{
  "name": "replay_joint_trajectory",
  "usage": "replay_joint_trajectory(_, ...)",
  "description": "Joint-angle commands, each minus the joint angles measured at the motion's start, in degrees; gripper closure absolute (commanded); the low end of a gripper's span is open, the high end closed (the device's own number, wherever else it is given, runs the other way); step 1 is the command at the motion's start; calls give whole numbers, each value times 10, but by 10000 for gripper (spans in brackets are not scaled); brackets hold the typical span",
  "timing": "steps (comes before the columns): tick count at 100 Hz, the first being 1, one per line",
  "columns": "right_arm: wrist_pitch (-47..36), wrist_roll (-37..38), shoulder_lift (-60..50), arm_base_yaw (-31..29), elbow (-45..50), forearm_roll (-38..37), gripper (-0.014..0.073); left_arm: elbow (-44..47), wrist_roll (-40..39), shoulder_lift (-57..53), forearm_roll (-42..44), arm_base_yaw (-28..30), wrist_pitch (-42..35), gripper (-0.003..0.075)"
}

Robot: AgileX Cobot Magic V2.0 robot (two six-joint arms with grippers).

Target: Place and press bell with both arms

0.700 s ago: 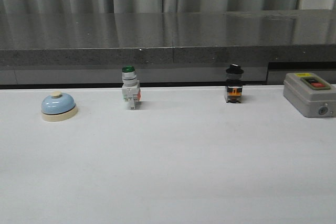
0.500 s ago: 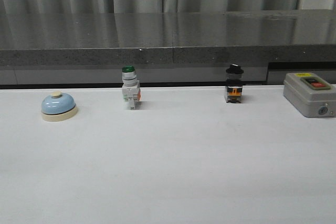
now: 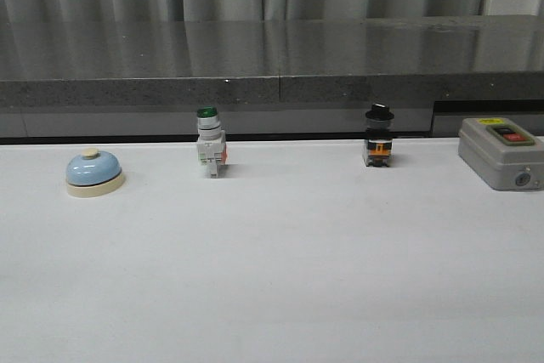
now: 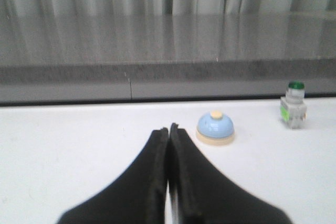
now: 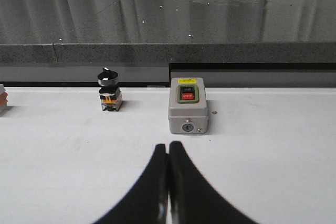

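Step in hand: the start, by my judgement; the small light-blue dome bell with cream base and cream button (image 3: 95,172) sits untouched on the white worktop (image 3: 280,278), with neither arm visible in the front view.
Bell's place: at about 9 o'clock on the worktop in the front view, well apart from the white push-button switch with a green cap (image 3: 210,144) toward 11 o'clock.
Other things: a black-capped switch with an orange mark (image 3: 379,137) sits at about 1 o'clock, and a grey control box with red and green buttons (image 3: 501,153) at 3 o'clock.
Left tool (image 4: 168,130): black, its 2 fingers clenched together with nothing between them; the bell (image 4: 215,128) lies just beyond the tips, at about 3 o'clock of them.
Right tool (image 5: 168,146): black, likewise pressed closed and empty, aimed toward the grey box (image 5: 188,105), with the black-capped switch (image 5: 109,95) at 10 o'clock of it.
Next move calls for: the left tool parting its fingers wide enough to span the cream base, then easing forward and slightly toward 3 o'clock; the right arm would have to cross far over to press the button.
Hidden or unclear: both arms beyond the fingers are cut off; the left wrist view is soft, so the bell's button detail is blurred; the box's label text is too small to read.
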Motion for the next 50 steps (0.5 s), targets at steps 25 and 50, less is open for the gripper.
replay_joint_trajectory(25,-52,-1,-11,-5,-7,3,654,-190,-2,190,-95,-1,42,741)
replay_joint_trajectory(50,-52,-1,-11,-5,-7,3,654,-382,2,412,-96,-1,182,741)
